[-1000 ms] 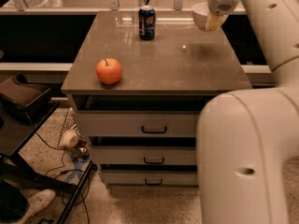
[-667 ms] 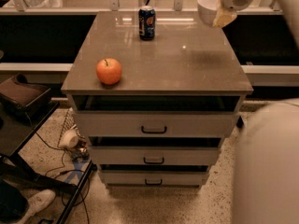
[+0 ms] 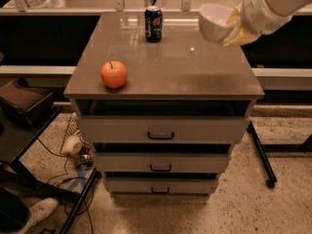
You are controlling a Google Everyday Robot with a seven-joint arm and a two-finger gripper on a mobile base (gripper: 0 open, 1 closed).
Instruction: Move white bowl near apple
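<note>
The orange-red apple [image 3: 114, 74] sits on the grey cabinet top [image 3: 165, 67] near its front left corner. The white bowl [image 3: 214, 22] is held tilted in the air above the back right part of the top. My gripper [image 3: 233, 27] comes in from the upper right and is shut on the bowl's right rim, with its yellowish fingers [image 3: 239, 33] around it. The bowl is well to the right of the apple, about half the top's width away.
A dark blue soda can [image 3: 153, 24] stands upright at the back middle of the top. The cabinet has three drawers [image 3: 161, 135] below. A counter runs behind. A dark stand and cables lie on the floor at left.
The arm has pulled back to the upper right and its big white body has left the foreground. The bowl is now lifted off the top and tilted in the gripper.
</note>
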